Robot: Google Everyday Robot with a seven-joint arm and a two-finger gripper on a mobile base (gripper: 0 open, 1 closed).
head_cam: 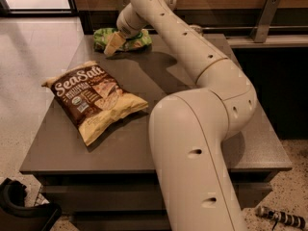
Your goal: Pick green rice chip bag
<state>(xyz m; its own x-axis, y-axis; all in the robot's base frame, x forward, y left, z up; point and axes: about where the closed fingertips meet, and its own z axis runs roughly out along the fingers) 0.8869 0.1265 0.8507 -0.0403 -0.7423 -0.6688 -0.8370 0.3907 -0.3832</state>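
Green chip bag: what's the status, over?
Gripper at far end of table, down at the green rice chip bag. Bag lying on the tabletop. Brown Sea Salt bag apart, not in the way.

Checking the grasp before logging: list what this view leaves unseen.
Camera view:
- Green bag: middle hidden by the gripper, which sits over its left part; lettering too small.
- Table: near right part hidden behind the arm.
- Dark object, lower left: cut off by the edge.
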